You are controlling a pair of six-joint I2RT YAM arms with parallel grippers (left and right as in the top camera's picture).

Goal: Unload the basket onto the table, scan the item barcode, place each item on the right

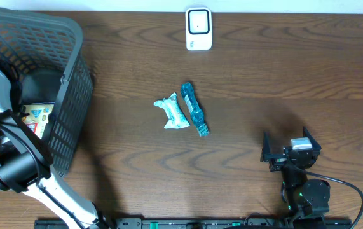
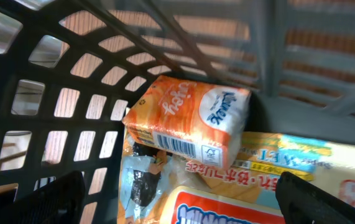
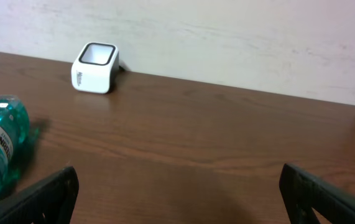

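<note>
Left claw point(image 2: 186, 202) spread wide inside basket point(image 2: 71, 81), orange pack point(image 2: 189, 121) dead ahead atop loose packets point(image 2: 289, 162); risk: closing low snags a packet underneath, or the pads cover the barcode point(image 2: 176, 144).

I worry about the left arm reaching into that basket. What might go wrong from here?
1. The orange pack sits tilted on loose packets near the basket wall; the open left gripper may snag the mesh or pinch a packet below too.
2. Its barcode is on a side face; a finger closing there would hide it from the scanner.
3. The teal bottle and white packet lie mid-table, where the arm's swing toward the scanner might knock them.
</note>
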